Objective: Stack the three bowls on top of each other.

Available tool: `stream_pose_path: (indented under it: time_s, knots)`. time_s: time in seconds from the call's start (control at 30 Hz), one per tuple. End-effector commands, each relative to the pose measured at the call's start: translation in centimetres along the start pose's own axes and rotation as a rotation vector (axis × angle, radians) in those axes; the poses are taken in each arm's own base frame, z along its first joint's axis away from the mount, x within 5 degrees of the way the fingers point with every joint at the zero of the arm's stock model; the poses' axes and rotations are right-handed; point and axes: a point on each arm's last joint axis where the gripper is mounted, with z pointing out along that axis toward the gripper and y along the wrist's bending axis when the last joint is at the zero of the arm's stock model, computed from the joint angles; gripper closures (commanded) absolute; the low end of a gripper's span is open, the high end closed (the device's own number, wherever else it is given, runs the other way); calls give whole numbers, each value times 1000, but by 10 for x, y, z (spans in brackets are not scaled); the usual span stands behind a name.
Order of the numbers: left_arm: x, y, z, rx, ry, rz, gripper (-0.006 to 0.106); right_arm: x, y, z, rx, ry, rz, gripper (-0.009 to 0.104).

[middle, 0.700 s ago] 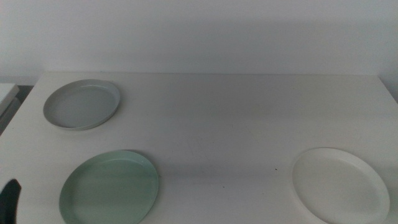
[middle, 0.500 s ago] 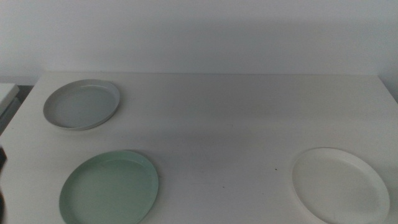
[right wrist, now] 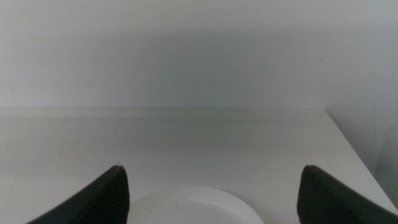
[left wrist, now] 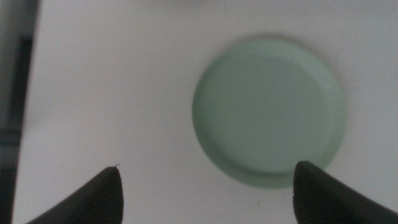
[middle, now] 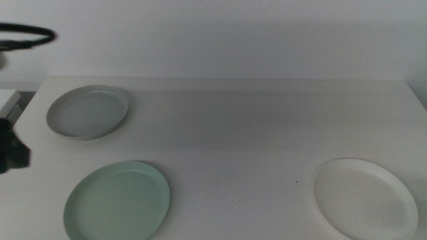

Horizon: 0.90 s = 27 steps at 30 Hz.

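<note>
Three shallow bowls sit apart on the white table (middle: 240, 127). The pale grey bowl (middle: 87, 112) is at the back left, the mint green bowl (middle: 117, 201) at the front left and the white bowl (middle: 365, 198) at the front right. My left gripper (left wrist: 208, 167) is open and empty, high above the table beside the mint green bowl (left wrist: 268, 118); a dark part of that arm (middle: 10, 152) shows at the middle view's left edge. My right gripper (right wrist: 212, 171) is open and empty, with the white bowl (right wrist: 193, 208) just before its jaws. It is out of the middle view.
A pale wall (middle: 220, 33) stands behind the table's back edge. A dark cable loop (middle: 27, 35) hangs at the upper left. A white ledge (middle: 7, 100) lies off the table's left side. The table's right edge (middle: 417, 100) is near the white bowl.
The dark left arm part has risen along the left edge from the bottom corner. A cable loop has come into view at the upper left. The bowls have not moved.
</note>
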Motion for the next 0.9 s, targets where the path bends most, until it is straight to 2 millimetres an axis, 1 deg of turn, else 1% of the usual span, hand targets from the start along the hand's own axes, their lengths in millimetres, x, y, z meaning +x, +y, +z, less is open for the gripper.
stream_pose_path:
  time_s: [0.0,0.17,0.3,0.4,0.47,0.57,0.67,0.87]
  knots:
    - [-11,0,19,-1,85,-21,7,0,0,0,4,-9,-8,2]
    - [-26,2,69,-3,263,-4,7,0,0,0,4,-9,-8,2]
    - [-36,3,106,7,327,13,7,0,0,0,4,-9,-8,2]
    - [-38,4,131,8,364,5,7,0,0,0,4,-9,-8,2]
    - [-33,5,149,9,359,-4,7,0,0,0,4,-9,-8,2]
    - [-18,6,173,15,332,-34,7,0,0,0,4,-9,-8,2]
    - [-9,7,189,16,321,-51,7,0,0,0,4,-9,-8,2]
    - [-5,15,214,18,370,-79,7,0,0,0,4,-9,-8,2]
